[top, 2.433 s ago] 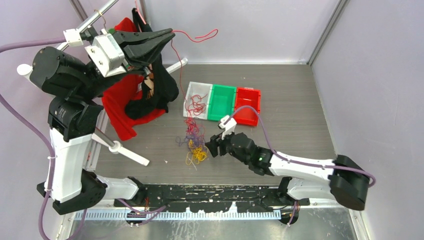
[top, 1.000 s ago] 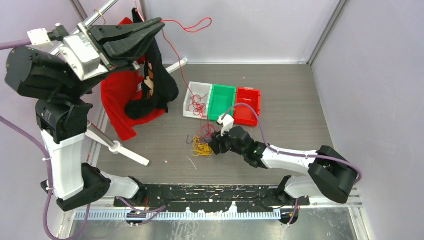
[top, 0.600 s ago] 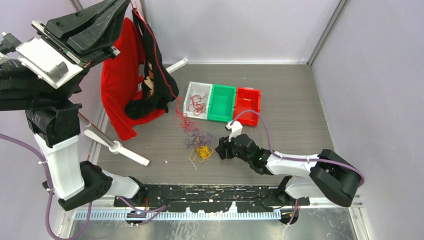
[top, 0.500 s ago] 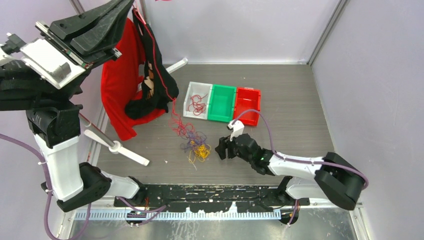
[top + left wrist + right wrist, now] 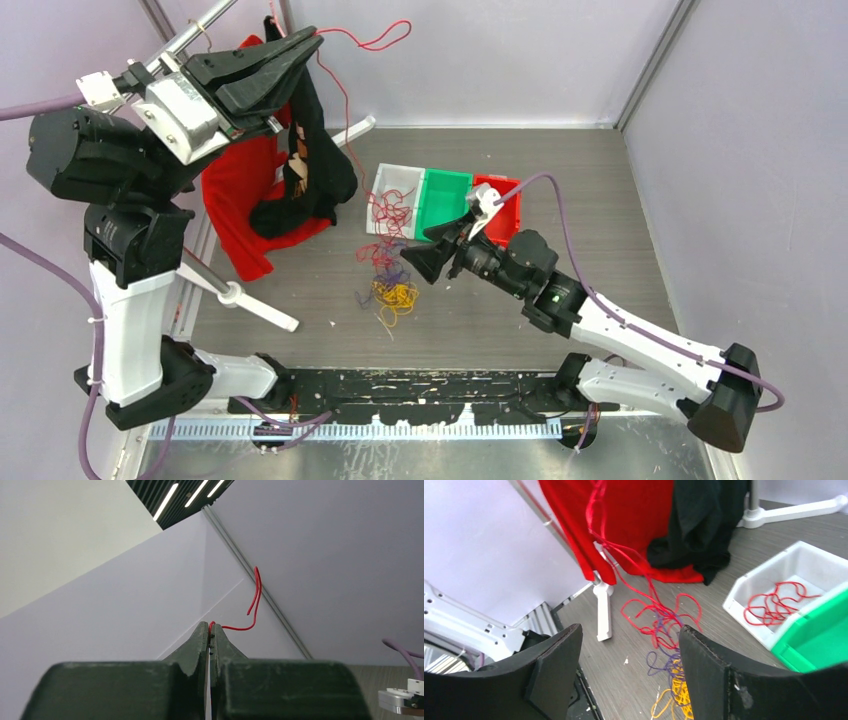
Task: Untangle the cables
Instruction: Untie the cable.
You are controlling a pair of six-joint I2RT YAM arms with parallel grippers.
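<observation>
The cables are a loose tangle on the table: red strands (image 5: 385, 210), purple ones (image 5: 385, 255) and a yellow clump (image 5: 395, 295). One red cable (image 5: 343, 95) rises from the tangle to my left gripper (image 5: 315, 38), which is raised high at the back left and shut on it. In the left wrist view the red cable (image 5: 255, 595) sticks out past the pinched tips of the left gripper (image 5: 210, 627). My right gripper (image 5: 420, 250) hovers just right of the tangle, open and empty. Through the right gripper (image 5: 629, 635) I see red (image 5: 659, 615), purple (image 5: 664, 662) and yellow (image 5: 679, 695) cables below.
A white bin (image 5: 400, 168) holds a red cable (image 5: 774, 602). A green bin (image 5: 447, 200) and a red bin (image 5: 508, 200) stand right of it. Red cloth (image 5: 240, 200) and black cloth (image 5: 320, 170) hang on a white rack with feet (image 5: 245, 300).
My right gripper rose off the table, opened wider and moved back toward the bins. The left gripper rose slightly, still holding the red cable. The tangle shifted slightly.
</observation>
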